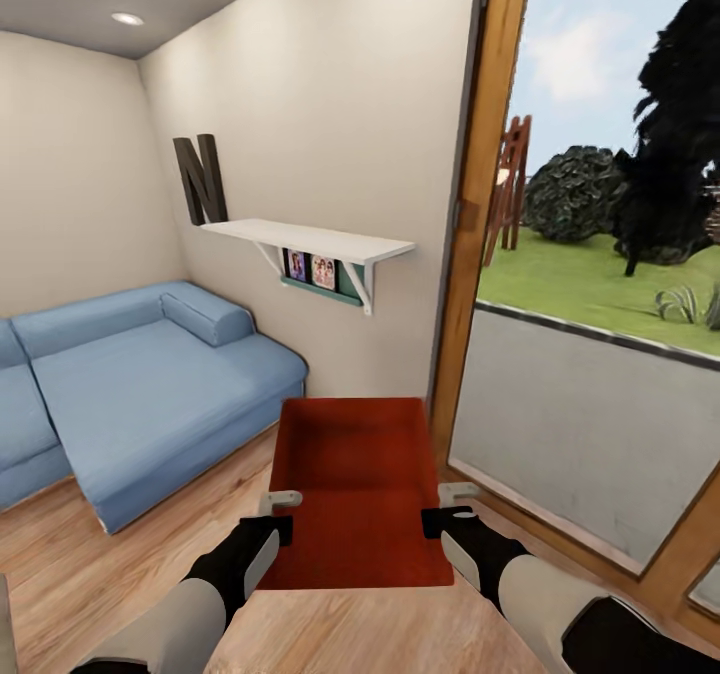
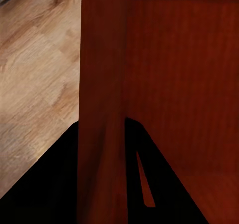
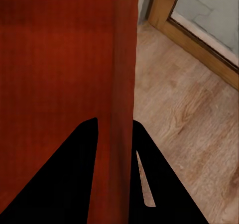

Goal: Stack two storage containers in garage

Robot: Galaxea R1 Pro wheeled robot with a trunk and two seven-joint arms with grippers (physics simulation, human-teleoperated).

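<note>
Between my two arms, living room corner: where this entry is taken; I am well short of the garage.
Bin (image 1: 355, 484): red-orange, open top up, carried level in front of me above the wood floor (image 1: 90, 564). I see one bin; I cannot tell where the second one is.
Left hand (image 1: 268, 534): closed over the bin's left wall near the edge closest to me. The left wrist view shows the wall (image 2: 102, 109) running between the two dark fingers (image 2: 55, 184), one outside and one inside, so I read it as a pinch on the wall.
Right hand (image 1: 447, 526): closed the same way on the right wall (image 3: 117, 84), fingers (image 3: 69, 184) either side of it.
Why held so: a grip on each opposite wall keeps the load balanced and the opening upward; I judge one hand alone would let it tip.
Sofa (image 1: 150, 374): light blue, on my left, near the bin but apart from it.
Shelf (image 1: 310, 239): white, on the wall ahead, with a dark letter N (image 1: 200, 179) above it.
Window (image 1: 600, 254): wood-framed, on my right, garden beyond.
Stage: transport, as I judge it; nothing stacked yet.
Risk: turning here, the bin could clip the window frame or sofa.
</note>
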